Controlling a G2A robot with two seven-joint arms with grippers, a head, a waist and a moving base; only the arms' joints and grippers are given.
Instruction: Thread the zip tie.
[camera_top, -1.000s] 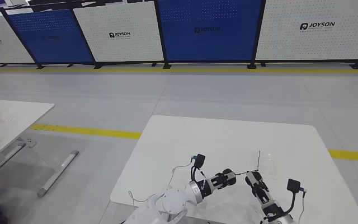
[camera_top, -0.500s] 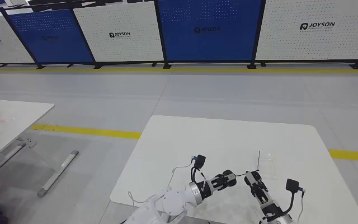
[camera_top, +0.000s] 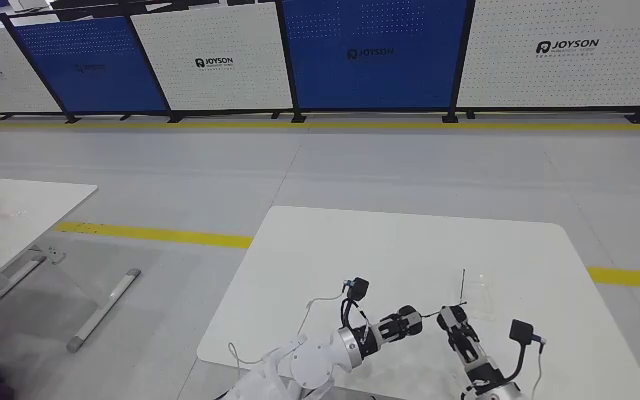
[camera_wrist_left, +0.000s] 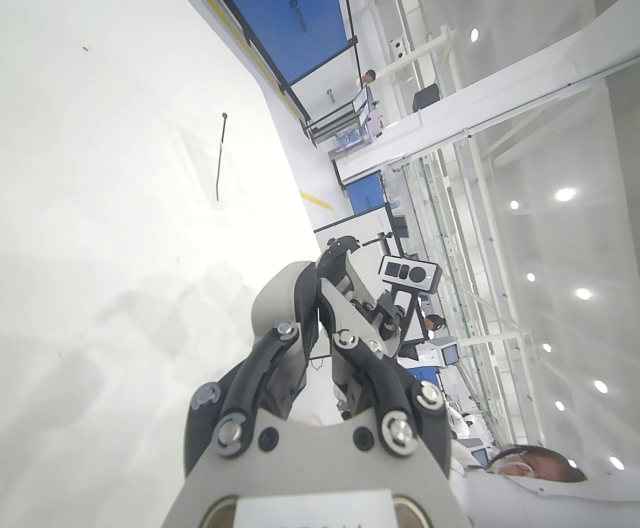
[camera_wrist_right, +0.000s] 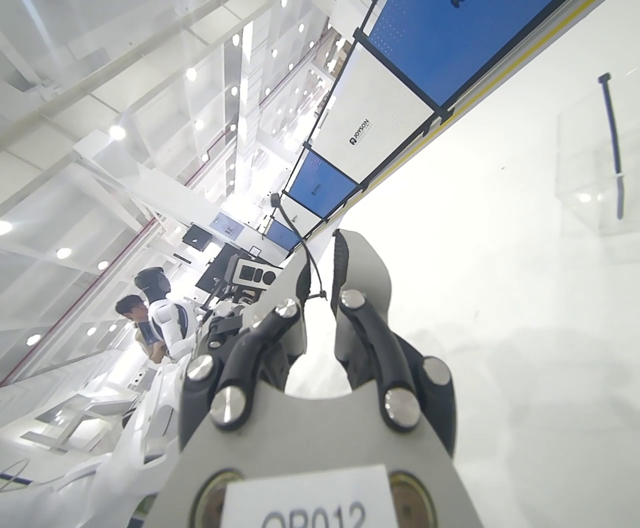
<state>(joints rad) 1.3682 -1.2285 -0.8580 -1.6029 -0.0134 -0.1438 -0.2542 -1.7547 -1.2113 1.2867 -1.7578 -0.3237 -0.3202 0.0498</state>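
1. The step in hand looks like the threading itself: the two grippers sit close together, tips toward each other, over the near edge of the table (camera_top: 400, 250).
2. The right gripper (camera_wrist_right: 322, 270) has its fingers drawn in on the zip tie (camera_wrist_right: 300, 241). The thin black strap rises from between the pads and curves away toward the other arm, ending in a small dark end.
3. The left gripper (camera_wrist_left: 320, 280) has its pads pressed together. I cannot tell whether an end of the strap is pinched between them. The top view shows a thin dark line running across the gap between the two grippers.
4. A spare zip tie (camera_top: 462, 285) lies flat on the table beyond the right gripper, beside or partly under a clear box (camera_wrist_right: 585, 200). It is apart from both grippers.
5. I cannot tell whether the tail has entered the head; the joint is too small to see.
6. The next move probably calls for fine alignment: keep the head steady, point the tail squarely at its slot, and push slowly so the thin strap does not buckle or slip from the pads.
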